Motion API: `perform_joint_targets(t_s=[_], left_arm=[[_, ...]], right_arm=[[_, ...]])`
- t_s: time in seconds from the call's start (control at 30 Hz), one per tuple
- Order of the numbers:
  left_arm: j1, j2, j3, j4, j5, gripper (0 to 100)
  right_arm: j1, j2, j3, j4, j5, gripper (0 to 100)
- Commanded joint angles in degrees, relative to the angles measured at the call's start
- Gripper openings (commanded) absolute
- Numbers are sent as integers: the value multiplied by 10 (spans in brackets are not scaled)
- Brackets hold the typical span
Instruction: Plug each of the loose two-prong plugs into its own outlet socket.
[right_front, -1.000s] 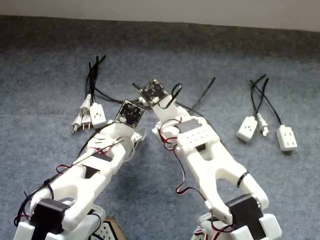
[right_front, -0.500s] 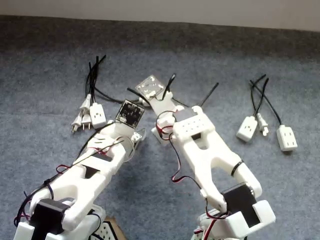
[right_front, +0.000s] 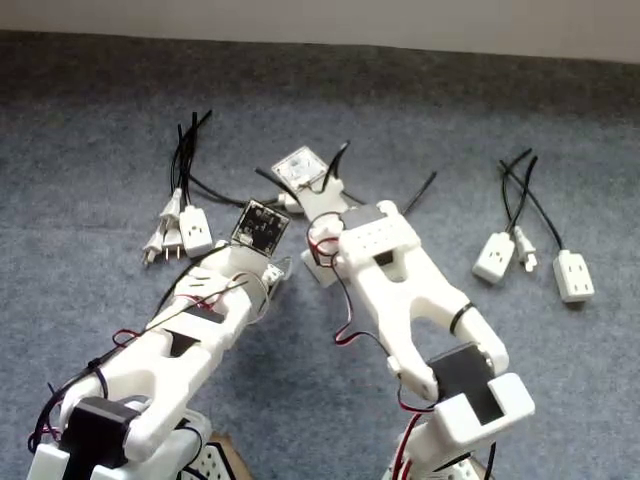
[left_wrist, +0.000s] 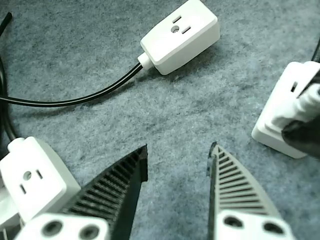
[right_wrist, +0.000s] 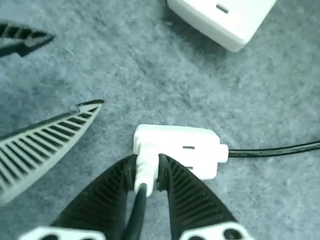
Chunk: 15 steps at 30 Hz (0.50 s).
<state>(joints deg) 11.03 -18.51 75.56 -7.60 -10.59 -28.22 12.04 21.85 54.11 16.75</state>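
My right gripper is shut on a white two-prong plug. The plug stands against the face of a white outlet socket with a black cable, lying on the grey carpet. I cannot tell how deep the prongs sit. That same socket lies just beside my left gripper, which hovers open over bare carpet. Another socket lies beyond the left gripper, and a third sits close beside one finger. Both arms meet at mid-table, the left arm beside the right arm.
Three loose plugs and a socket with black cables lie at the left. At the right lie two sockets and a plug. Another socket lies just past the held one.
The right arm has come down a little to the surface, its wrist turning. The left arm has kept still.
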Motion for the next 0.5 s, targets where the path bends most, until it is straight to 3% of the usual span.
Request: perform_joint_targets(t_s=[0.0,0.1,0.33,0.47], left_arm=[[0,-2,-12,-11,-4,213],[0,-2,-12,-11,-4,213],[0,-6,-12,-11,-4,213],[0,-6,-12,-11,-4,213]], right_arm=[[22,29,-8,11,-14,9],[22,30,-8,12,-16,32],[22,29,-12,12,-14,238],[21,15,-23,14,-14,303]])
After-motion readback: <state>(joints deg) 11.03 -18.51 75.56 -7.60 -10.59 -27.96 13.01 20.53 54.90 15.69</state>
